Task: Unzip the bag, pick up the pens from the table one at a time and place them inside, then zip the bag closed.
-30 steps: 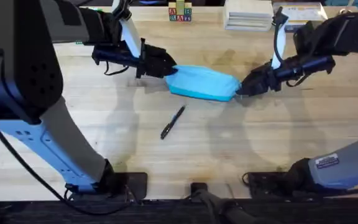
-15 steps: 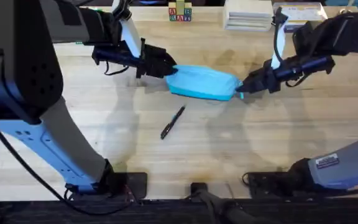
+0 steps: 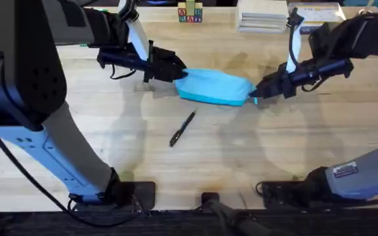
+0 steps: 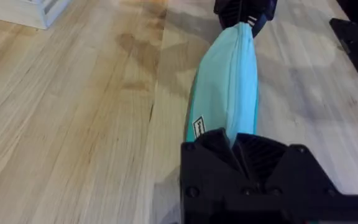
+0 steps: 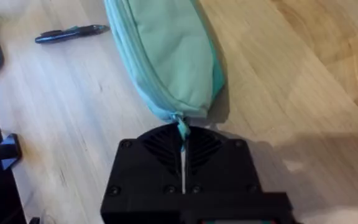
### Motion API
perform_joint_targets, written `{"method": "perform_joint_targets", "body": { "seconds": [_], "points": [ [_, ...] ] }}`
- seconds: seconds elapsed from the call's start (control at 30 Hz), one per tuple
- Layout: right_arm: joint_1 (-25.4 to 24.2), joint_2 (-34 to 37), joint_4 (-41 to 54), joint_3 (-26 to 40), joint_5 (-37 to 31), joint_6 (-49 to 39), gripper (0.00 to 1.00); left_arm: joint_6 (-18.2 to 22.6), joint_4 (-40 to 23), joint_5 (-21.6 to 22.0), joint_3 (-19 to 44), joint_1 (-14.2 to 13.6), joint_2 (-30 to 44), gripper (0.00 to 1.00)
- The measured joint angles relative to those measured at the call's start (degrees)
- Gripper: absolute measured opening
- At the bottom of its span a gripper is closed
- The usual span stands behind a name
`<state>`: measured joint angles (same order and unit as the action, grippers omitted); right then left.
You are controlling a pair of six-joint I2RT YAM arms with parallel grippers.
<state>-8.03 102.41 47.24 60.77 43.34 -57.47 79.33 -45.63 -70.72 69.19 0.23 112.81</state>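
Note:
The light-blue bag [image 3: 214,86] lies across the middle of the table [image 3: 241,151], its zipper [image 5: 132,46] closed along its length. My left gripper [image 3: 179,73] is shut on the bag's left end [image 4: 232,93]. At the right end, my right gripper [image 3: 254,92] is shut on the small blue zipper pull [image 5: 182,129]. A black pen [image 3: 182,128] lies on the wood in front of the bag, apart from both grippers. The pen [image 5: 71,32] also shows in the right wrist view beside the bag [image 5: 166,56]. The right gripper [image 4: 243,14] shows at the bag's far end in the left wrist view.
Coloured letter blocks [image 3: 190,13] and a white wooden crate stand along the table's back edge. The arm bases [image 3: 130,191] sit at the front edge. Bare wood surrounds the pen.
My right gripper has closed at the bag's end. The bag, the pen and the left gripper have stayed put.

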Motion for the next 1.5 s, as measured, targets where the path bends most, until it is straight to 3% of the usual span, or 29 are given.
{"method": "perform_joint_targets", "body": {
  "seconds": [0.23,0.43,0.77,1.1,1.5],
  "points": [
    [0.0,-0.8,1.8,0.6,-0.5,0.0,0.030,0.0,0.0,0.0,0.0,0.0,0.0,0.043],
    [0.0,-7.7,3.8,2.1,-1.4,0.0,0.030,0.0,0.0,0.0,0.0,0.0,0.0,0.042],
    [0.0,-12.4,4.1,2.1,-1.8,1.8,0.030,0.0,0.0,0.0,0.0,-0.2,0.0,0.042],
    [1.1,-12.8,3.4,2.1,-0.3,5.0,0.030,0.0,0.0,0.0,0.0,-0.2,0.0,0.042],
    [6.5,-12.8,-2.3,2.1,1.3,8.5,0.030,0.0,0.0,0.0,0.0,-0.3,0.0,0.042]
  ]
}}
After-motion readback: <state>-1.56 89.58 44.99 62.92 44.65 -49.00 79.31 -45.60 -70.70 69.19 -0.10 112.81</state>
